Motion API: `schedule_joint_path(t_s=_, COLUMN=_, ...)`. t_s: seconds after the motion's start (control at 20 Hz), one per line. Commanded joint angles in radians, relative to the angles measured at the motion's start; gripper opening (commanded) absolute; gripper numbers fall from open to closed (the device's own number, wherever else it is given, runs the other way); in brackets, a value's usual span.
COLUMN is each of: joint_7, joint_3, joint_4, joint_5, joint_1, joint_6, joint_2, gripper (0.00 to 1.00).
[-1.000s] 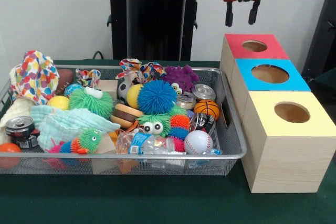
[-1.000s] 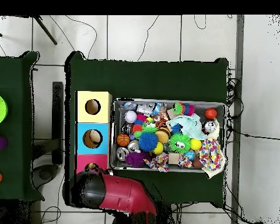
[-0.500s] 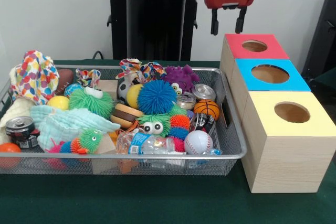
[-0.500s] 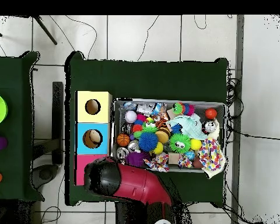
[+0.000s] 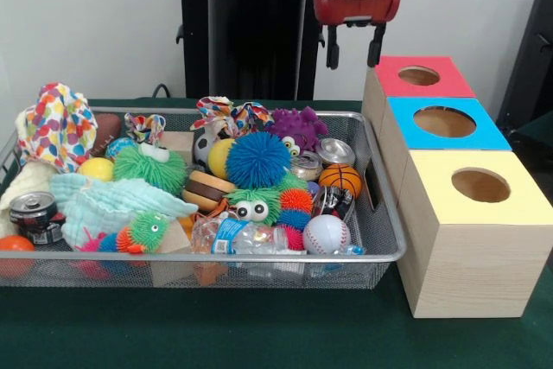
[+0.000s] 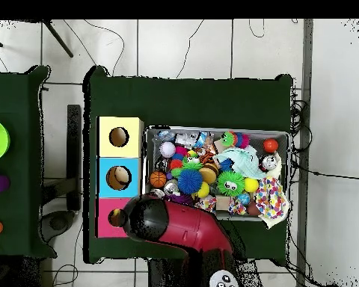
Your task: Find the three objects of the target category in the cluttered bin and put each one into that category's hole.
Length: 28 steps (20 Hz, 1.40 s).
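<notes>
From the front, your gripper (image 5: 352, 47) hangs high over the far right corner of the bin (image 5: 380, 252), just left of the red-topped box. Its two fingers point down with a clear gap between them and nothing held. The hole (image 5: 419, 76) in that box is open and unobstructed. You can pick out one animal toy here, the spiky caterpillar at the front left of the bin; others may lie buried under the clutter. The purple monster (image 5: 296, 130) sits almost directly below the gripper, beside a can (image 5: 335, 152), so a blind descent risks grabbing the wrong thing or striking the rim.

From overhead, the arm (image 6: 175, 228) covers the bin's near left corner and part of the red box, hiding exactly the spot you would reach into. The blue box's hole (image 6: 119, 178) shows something pale inside. Fuzzy balls such as the blue one (image 6: 189, 181) crowd the middle, and digging there could push pieces over the low mesh wall.
</notes>
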Motion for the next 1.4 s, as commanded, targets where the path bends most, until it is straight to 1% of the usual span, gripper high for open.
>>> schedule_joint_path(t_s=0.05, joint_7=-0.019, joint_3=0.104, joint_4=-0.119, joint_5=-0.08, joint_1=-0.062, joint_6=0.109, joint_2=0.07, gripper=1.0)
schedule_joint_path(t_s=0.3, joint_7=-0.055, joint_3=0.142, joint_4=-0.156, joint_5=-0.099, joint_1=-0.112, joint_6=0.112, joint_2=0.112, gripper=1.0)
schedule_joint_path(t_s=0.4, joint_7=-0.06, joint_3=0.154, joint_4=-0.156, joint_5=-0.107, joint_1=-0.13, joint_6=0.102, joint_2=0.122, gripper=1.0)
schedule_joint_path(t_s=0.55, joint_7=-0.042, joint_3=0.158, joint_4=-0.148, joint_5=-0.118, joint_1=-0.132, joint_6=0.104, joint_2=0.112, gripper=1.0)
schedule_joint_path(t_s=0.85, joint_7=-0.018, joint_3=0.157, joint_4=-0.17, joint_5=-0.138, joint_1=-0.127, joint_6=0.125, joint_2=0.113, gripper=1.0)
schedule_joint_path(t_s=1.4, joint_7=-0.014, joint_3=0.171, joint_4=-0.187, joint_5=-0.142, joint_1=-0.142, joint_6=0.118, joint_2=0.13, gripper=1.0)
